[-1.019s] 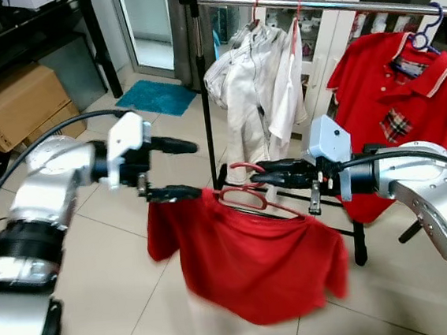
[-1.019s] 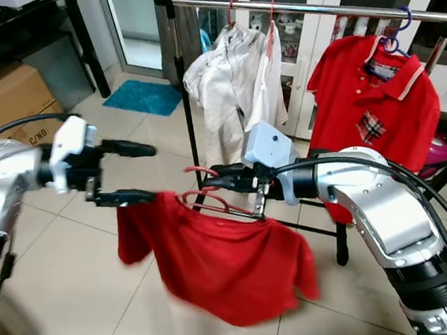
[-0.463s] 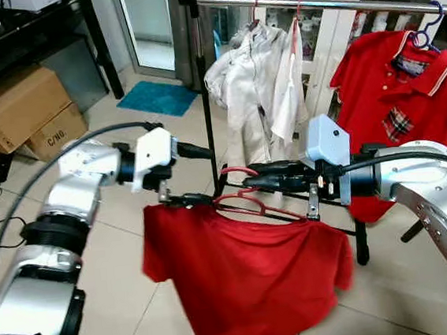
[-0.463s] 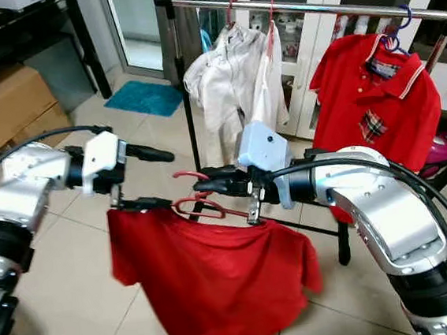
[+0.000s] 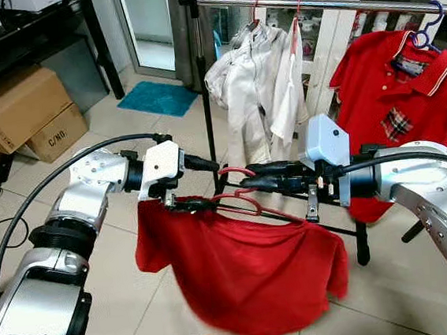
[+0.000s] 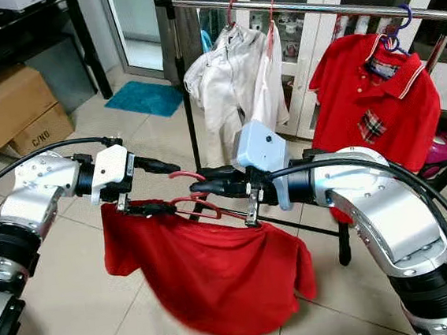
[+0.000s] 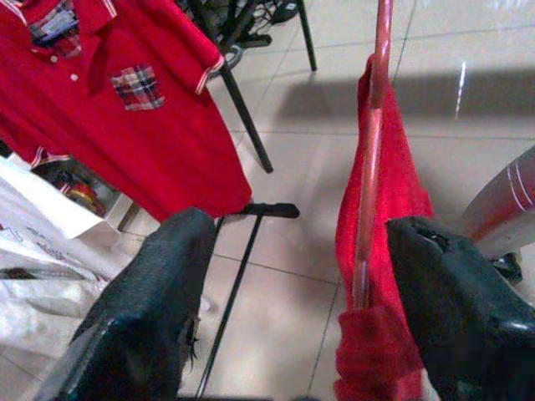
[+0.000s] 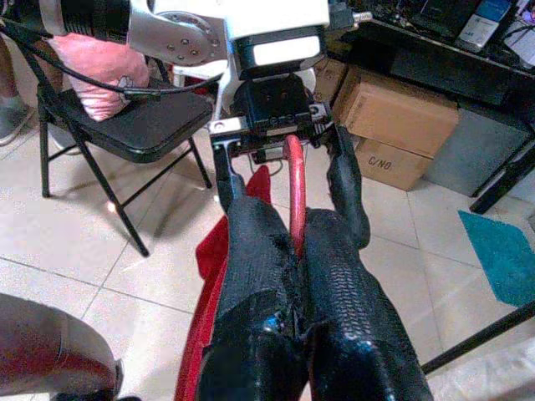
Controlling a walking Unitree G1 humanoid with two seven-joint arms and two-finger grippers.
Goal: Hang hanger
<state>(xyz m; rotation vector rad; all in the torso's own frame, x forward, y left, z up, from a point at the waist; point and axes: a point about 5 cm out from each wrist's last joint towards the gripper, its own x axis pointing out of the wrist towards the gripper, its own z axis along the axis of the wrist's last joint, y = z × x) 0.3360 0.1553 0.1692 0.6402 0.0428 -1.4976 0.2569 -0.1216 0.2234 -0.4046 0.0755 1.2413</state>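
A red hanger [image 5: 247, 205] carries a red T-shirt [image 5: 249, 272] that droops low over the tiled floor. My right gripper [image 5: 244, 178] is shut on the hanger's neck just below its hook; the right wrist view shows the hanger [image 8: 294, 180] pinched between the two black fingers. My left gripper [image 5: 213, 186] is open at the hanger's left end, with its lower finger against the shirt's shoulder. In the left wrist view the hanger's arm [image 7: 368, 192] runs between the spread fingers, close to one of them. The metal rail [image 5: 326, 4] runs above and behind.
On the rail hang white garments [image 5: 250, 78] and a red polo shirt [image 5: 403, 95] on a blue hanger. The rack's black post [image 5: 204, 98] stands just behind my left gripper. Cardboard boxes [image 5: 20, 108] and a blue mat [image 5: 156, 97] lie at the left. A black folding chair [image 8: 142, 125] stands behind me.
My left gripper has moved right, up to the hanger's left end. The shirt's left shoulder has shifted outward to the left and the cloth swings. The right gripper has held still.
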